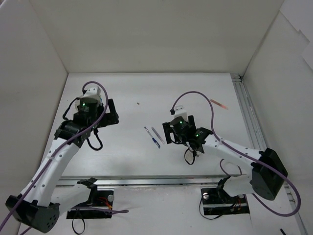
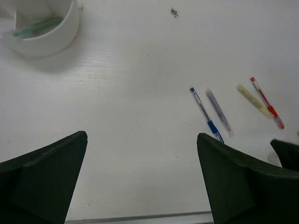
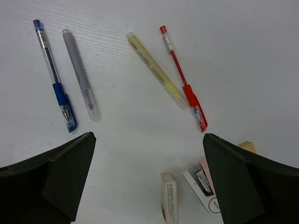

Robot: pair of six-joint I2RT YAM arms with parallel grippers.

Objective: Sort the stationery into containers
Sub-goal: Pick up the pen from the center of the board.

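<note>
Four pens lie side by side on the white table: a blue pen (image 3: 53, 74), a grey pen (image 3: 80, 74), a yellow pen (image 3: 156, 70) and a red pen (image 3: 183, 79). A small cardboard box (image 3: 170, 198) and a white-and-pink stapler (image 3: 205, 184) lie just beneath my right gripper (image 3: 148, 136), which hangs open and empty over them. The round white tub (image 2: 42, 28) holds a green item (image 2: 37, 27) in one compartment. My left gripper (image 2: 141, 137) is open and empty above bare table, between the tub and the blue pen (image 2: 205, 114). In the top view the left arm hides the tub.
A thin red-orange stick (image 1: 218, 104) lies alone at the back right, close to the metal rail (image 1: 243, 105). A dark speck (image 1: 138, 103) sits mid-table. White walls enclose the table on three sides. A tan block (image 3: 246, 146) peeks out beside my right finger.
</note>
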